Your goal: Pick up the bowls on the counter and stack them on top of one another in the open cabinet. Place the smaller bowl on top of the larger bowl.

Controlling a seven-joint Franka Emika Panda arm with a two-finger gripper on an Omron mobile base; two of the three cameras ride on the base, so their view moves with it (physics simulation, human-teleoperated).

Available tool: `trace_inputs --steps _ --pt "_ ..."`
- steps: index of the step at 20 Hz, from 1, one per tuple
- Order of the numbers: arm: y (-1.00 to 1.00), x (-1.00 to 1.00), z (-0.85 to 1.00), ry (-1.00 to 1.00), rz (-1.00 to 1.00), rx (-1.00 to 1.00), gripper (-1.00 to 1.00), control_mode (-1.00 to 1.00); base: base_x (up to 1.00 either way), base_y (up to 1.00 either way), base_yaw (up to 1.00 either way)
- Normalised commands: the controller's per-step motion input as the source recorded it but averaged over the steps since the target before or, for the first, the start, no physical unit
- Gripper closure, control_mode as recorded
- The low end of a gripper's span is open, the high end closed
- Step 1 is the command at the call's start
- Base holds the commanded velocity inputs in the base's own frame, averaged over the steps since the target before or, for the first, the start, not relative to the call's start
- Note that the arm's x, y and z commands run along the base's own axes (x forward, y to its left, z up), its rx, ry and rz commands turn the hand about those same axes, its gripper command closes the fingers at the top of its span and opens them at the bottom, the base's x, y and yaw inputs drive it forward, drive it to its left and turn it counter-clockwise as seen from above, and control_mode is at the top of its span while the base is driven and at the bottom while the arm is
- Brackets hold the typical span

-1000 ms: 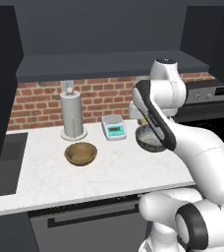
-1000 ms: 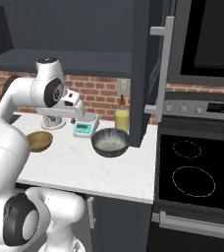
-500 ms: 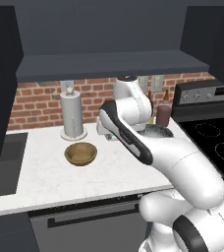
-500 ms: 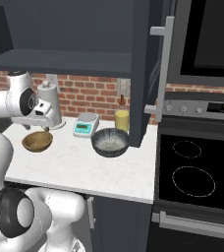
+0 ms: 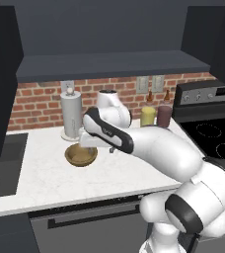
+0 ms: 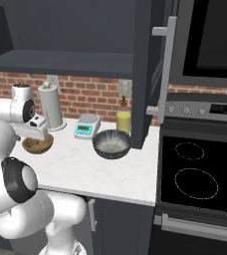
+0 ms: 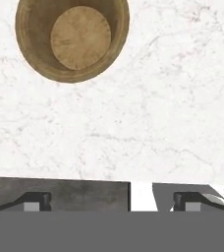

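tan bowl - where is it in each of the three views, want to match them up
Left base view: the tan-brown bowl sits left of centre on the counter, just in front of the paper towel roll.
Right base view: at the far left edge, partly behind the arm, left of the dark grey bowl.
Hand view: top left, seen from straight above.
Shared landmark: the paper towel roll in both base views.

We see the smaller bowl [image 6: 38, 144] on the bench [image 6: 80, 169], before a paper towel roll [image 6: 51, 105]. To its right sit a kitchen scale [image 6: 87, 126], then the larger bowl [image 6: 111, 144], with a jar [image 6: 123, 121] behind it. The open cabinet [image 6: 65, 62] hangs above; the stovetop [image 6: 197, 172] lies right.
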Motion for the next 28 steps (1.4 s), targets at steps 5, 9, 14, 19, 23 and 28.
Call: trace_inputs --steps 5,9,14,19,23,28 --pt "0.00 0.09 -0.14 0.01 0.00 -0.01 -1.00 -1.00 0.00 0.00 0.00" --pt "-0.17 0.39 -0.30 -0.09 -0.05 0.00 -1.00 -1.00 0.00 0.00 0.00" --pt "0.00 0.26 -0.35 -0.08 0.00 0.00 -1.00 -1.00 0.00 0.00 0.00" --pt "0.02 0.23 -0.25 -0.02 0.00 0.00 -1.00 -1.00 0.00 0.00 0.00" --pt "0.00 0.18 -0.34 0.00 0.00 0.00 -1.00 -1.00 0.00 0.00 0.00" --pt "0.00 0.29 -0.23 0.00 0.00 0.00 -1.00 -1.00 0.00 0.00 0.00"
